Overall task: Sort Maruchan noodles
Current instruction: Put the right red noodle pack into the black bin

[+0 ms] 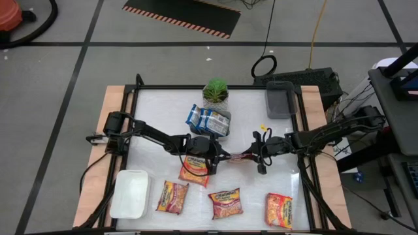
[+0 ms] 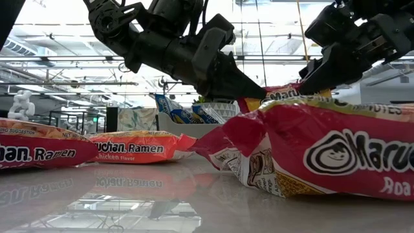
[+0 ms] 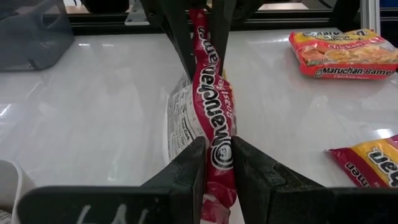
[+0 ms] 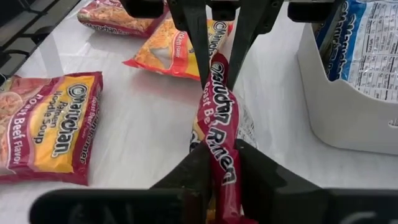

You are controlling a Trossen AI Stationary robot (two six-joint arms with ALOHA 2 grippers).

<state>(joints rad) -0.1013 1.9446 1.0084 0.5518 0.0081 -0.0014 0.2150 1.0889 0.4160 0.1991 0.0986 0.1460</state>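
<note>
Presently, left gripper (image 1: 219, 156) and right gripper (image 1: 251, 155) both clamped on one red noodle packet (image 1: 235, 156), held mid-table, white tray (image 1: 128, 194) well apart.

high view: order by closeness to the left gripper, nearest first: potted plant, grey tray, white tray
From the left gripper, shut on a red packet:
1. Potted plant, at the table's far edge, middle.
2. Grey tray, far right corner; white tray, near left corner. Too close to call.
</note>
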